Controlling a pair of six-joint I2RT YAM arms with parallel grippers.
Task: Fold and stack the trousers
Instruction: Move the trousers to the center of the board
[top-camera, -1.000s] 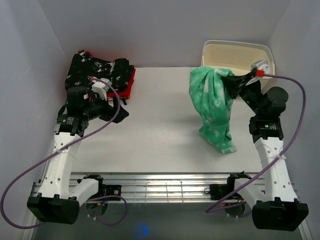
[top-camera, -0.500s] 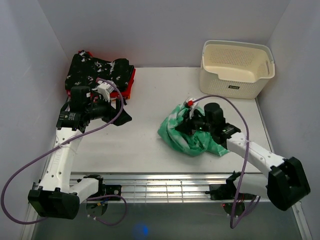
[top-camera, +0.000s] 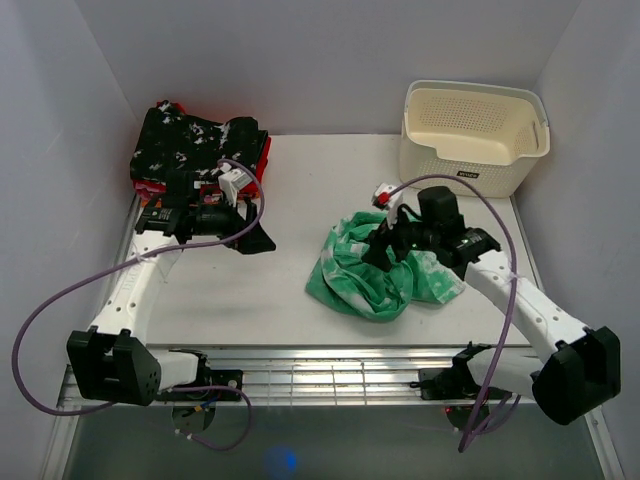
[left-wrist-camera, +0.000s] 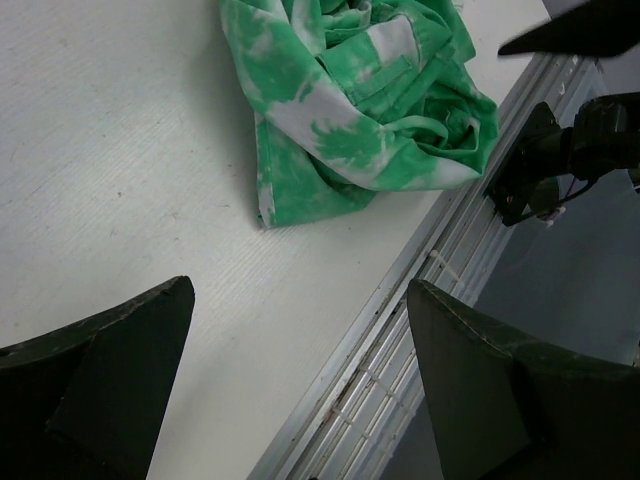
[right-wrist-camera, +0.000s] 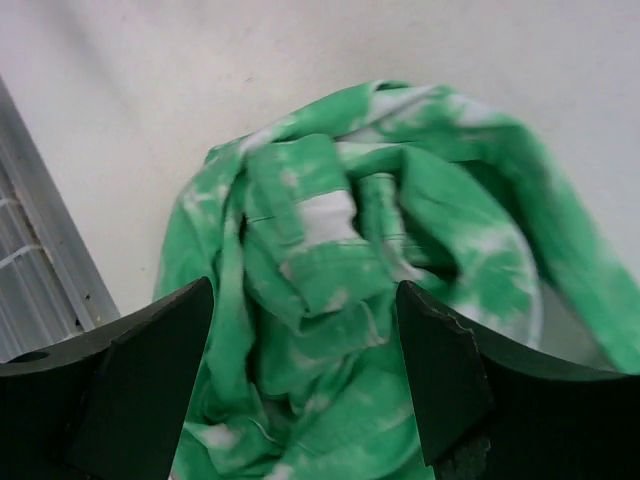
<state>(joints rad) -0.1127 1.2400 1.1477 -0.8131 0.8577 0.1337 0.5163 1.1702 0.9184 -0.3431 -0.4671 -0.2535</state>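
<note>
The trousers (top-camera: 372, 272), bright green with white tie-dye blotches, lie in a crumpled heap on the table right of centre. My right gripper (top-camera: 383, 247) hovers over the heap's top, open, with nothing between its fingers. In the right wrist view the trousers (right-wrist-camera: 360, 290) fill the space below the spread right gripper (right-wrist-camera: 305, 375). My left gripper (top-camera: 258, 240) is open over bare table, to the left of the heap and apart from it. In the left wrist view the trousers (left-wrist-camera: 350, 110) lie beyond the wide-open left gripper (left-wrist-camera: 300, 375).
A cream perforated basket (top-camera: 460, 160) stands at the back right. A black white-speckled folded garment (top-camera: 195, 140) sits on red and orange clothes at the back left. A metal rail (top-camera: 330, 365) runs along the table's front edge.
My right gripper brought the trousers down from beside the basket to the table, opened and let them go. The left gripper moved right, toward the table's middle.
</note>
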